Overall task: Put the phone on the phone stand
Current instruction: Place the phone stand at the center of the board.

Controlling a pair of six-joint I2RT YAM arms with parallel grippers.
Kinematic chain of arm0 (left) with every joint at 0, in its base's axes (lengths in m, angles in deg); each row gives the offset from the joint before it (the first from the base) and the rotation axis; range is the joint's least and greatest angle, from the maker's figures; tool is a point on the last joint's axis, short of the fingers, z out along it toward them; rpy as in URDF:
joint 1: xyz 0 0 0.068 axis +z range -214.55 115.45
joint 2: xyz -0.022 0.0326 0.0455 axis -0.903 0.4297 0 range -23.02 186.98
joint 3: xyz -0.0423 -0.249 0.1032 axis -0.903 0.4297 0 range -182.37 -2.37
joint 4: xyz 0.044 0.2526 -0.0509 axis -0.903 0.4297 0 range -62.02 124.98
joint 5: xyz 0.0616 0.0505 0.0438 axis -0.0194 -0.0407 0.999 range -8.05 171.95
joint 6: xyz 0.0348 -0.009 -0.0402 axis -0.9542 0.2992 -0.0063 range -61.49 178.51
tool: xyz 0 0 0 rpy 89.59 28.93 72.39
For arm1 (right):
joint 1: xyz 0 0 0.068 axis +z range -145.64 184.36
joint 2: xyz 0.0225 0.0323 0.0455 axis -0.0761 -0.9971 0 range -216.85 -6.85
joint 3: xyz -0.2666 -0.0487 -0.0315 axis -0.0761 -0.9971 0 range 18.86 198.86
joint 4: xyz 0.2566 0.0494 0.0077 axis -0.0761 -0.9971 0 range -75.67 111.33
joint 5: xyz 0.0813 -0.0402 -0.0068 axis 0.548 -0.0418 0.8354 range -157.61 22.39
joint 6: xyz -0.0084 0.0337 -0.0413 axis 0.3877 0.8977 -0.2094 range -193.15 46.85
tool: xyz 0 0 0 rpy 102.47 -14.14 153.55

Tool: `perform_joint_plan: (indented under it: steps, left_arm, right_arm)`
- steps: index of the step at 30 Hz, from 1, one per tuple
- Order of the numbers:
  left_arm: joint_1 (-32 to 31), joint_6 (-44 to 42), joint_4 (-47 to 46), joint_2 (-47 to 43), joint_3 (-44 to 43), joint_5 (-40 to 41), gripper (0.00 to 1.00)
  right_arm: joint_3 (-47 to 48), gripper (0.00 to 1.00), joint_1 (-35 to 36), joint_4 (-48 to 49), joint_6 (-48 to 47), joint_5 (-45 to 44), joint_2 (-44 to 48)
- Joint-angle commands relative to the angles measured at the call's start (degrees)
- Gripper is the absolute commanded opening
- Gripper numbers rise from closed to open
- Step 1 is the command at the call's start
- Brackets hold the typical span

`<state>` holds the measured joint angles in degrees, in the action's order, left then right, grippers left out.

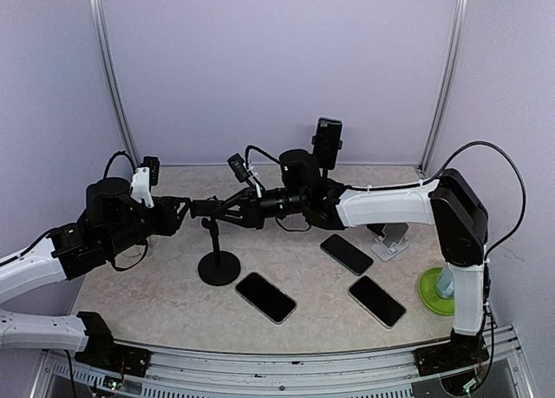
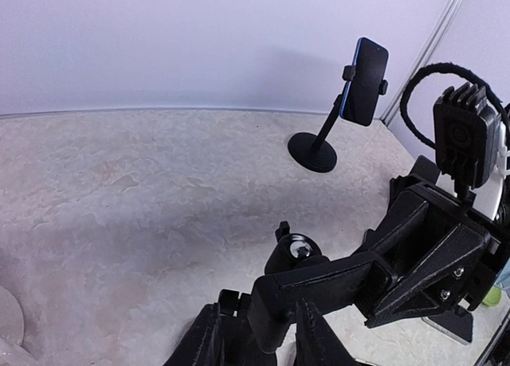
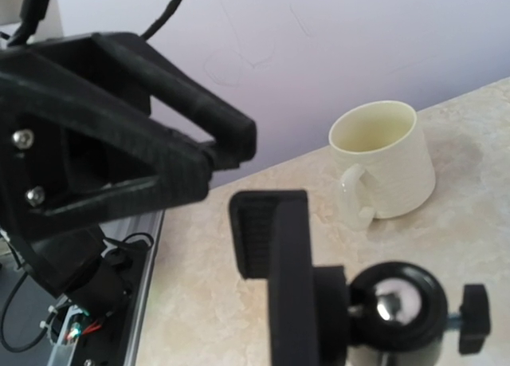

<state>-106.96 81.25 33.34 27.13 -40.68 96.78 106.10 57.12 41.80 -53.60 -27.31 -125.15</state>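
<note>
The black phone stand (image 1: pixel 218 266) stands on its round base left of centre, and its clamp head (image 2: pixel 335 274) is held up between both arms. My right gripper (image 1: pixel 227 209) is shut on the clamp's right end. My left gripper (image 2: pixel 256 304) is open, its fingers (image 2: pixel 212 326) just short of the clamp's left end. The right wrist view shows the clamp (image 3: pixel 287 286) and its ball joint (image 3: pixel 394 302) up close, my own fingers hidden. Three dark phones (image 1: pixel 265 296), (image 1: pixel 346 253), (image 1: pixel 376 300) lie flat on the table, none held.
A second black stand holding a phone (image 1: pixel 327 142) stands at the back wall. A white folding stand (image 1: pixel 392 240) and a green round object (image 1: pixel 436 290) sit at the right. A cream mug (image 3: pixel 382 167) stands near the table's left edge.
</note>
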Motion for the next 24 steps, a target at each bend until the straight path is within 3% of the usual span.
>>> perform_joint_plan:
  steps: [1,6,11,18,24]
  left_arm:
    - [0.09,1.05,-0.47,-1.04,-0.41,-2.0,0.31]
    - [-0.03,2.24,-0.42,-1.83,1.0,-1.83,0.34]
    - [-0.11,3.47,-0.45,-4.56,3.17,0.27,0.45]
    - [-0.17,4.07,2.5,-7.69,2.15,2.45,0.81]
    - [-0.29,5.2,4.64,-11.36,2.77,4.32,0.95]
  right_arm:
    - [-3.66,0.0,1.4,-4.04,8.36,2.11,-3.05]
    - [-6.18,0.0,1.55,2.02,13.37,2.24,-3.0]
    - [-6.94,0.0,1.91,4.13,14.87,1.51,-3.63]
    - [-6.37,0.0,2.13,5.36,16.1,0.93,-4.37]
    - [-7.77,0.0,2.95,8.07,17.64,0.32,-4.56]
